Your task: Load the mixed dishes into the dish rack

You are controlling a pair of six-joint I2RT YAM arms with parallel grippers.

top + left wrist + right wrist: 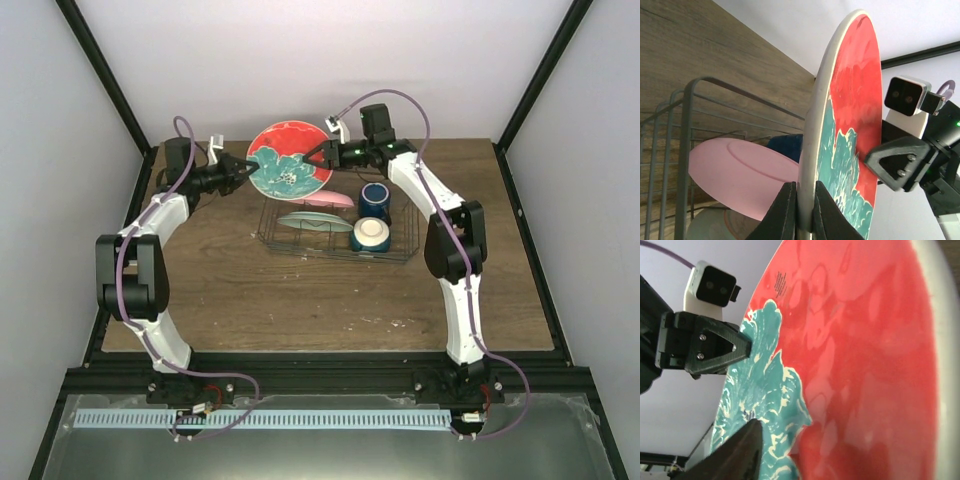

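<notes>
The teal-and-red patterned plate (290,160) is held upright in the air above the back left of the dish rack (400,256). My left gripper (245,170) is shut on its left rim; the left wrist view shows both fingers (785,212) clamping the rim of the plate (850,100). My right gripper (322,152) straddles the right rim with jaws apart. One finger (735,455) lies over the plate's face (865,365); the other is hidden behind it. In the rack stand the pink plate (330,200), mint-green plate (315,222), dark blue mug (374,198) and cream bowl (370,235).
The rack's wire wall (687,125) stands below and left of the held plate, with the pink plate (740,170) leaning inside it. Bare wooden table (300,300) lies in front of the rack. Black frame posts (110,80) rise at the back corners.
</notes>
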